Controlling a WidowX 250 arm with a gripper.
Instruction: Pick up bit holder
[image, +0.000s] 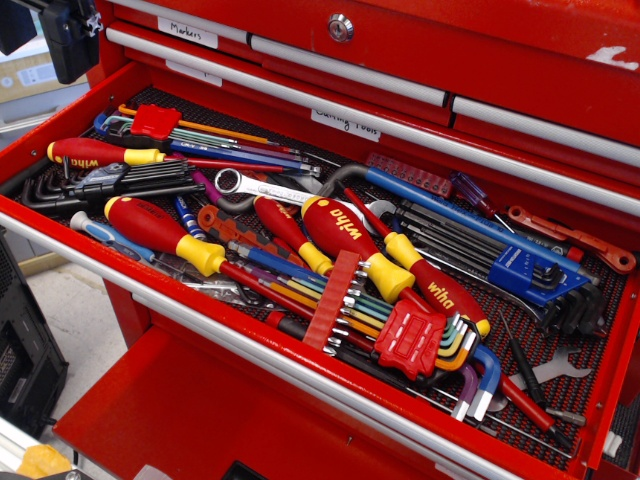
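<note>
Red plastic bit holder (334, 302) looking light, stiff; gripping narrow long edges midway; gripper (62, 35) state untellable, jaws hidden.

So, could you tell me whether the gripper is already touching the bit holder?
No, the gripper hangs at the upper left above the drawer, far from the bit holder lying among the screwdrivers.

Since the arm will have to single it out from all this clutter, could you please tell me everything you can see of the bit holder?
The bit holder is a narrow, flat red strip, plastic by its look, with a row of short silver bits along its right side. It lies tilted, top end leaning right, near the front middle of the open drawer, on top of screwdriver shafts and coloured hex keys. The chunky red hex-key block sits just right of it. Nothing grips it.
</note>
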